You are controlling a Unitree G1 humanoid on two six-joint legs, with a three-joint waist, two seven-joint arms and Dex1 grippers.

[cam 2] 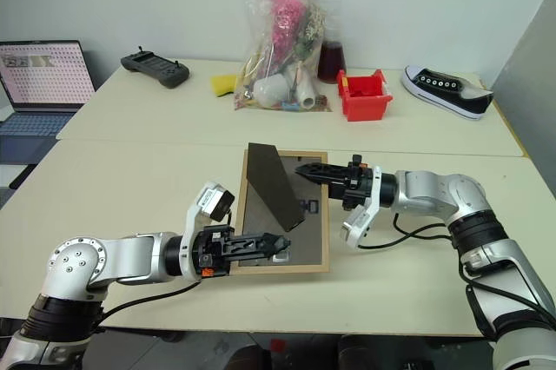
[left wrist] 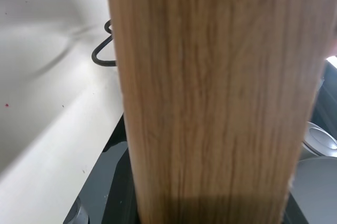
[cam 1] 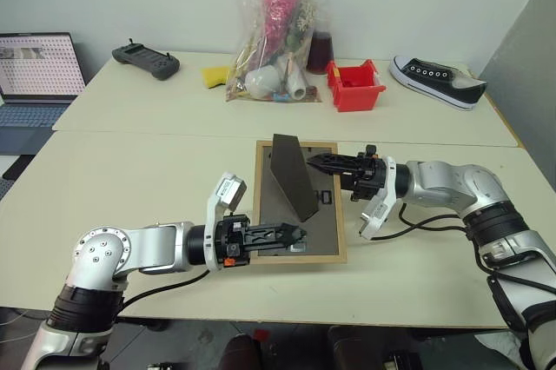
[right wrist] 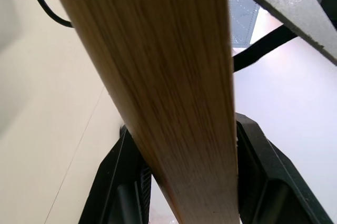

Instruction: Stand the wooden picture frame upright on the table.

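One wooden picture frame [cam 1: 300, 205] is held back-up over the table [cam 1: 130, 179], easel raised. Its left edge is pinched by the level left gripper [cam 1: 291, 234], its right side by the level right gripper [cam 1: 314, 161].

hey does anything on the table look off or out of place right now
Yes: the wooden picture frame is face-down, dark back up, easel stand sticking up, held at its edges by the left gripper and right gripper. A lone sneaker lies on the table.

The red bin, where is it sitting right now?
The red bin sits on the far table, between the clear bag of items and the black sneaker.
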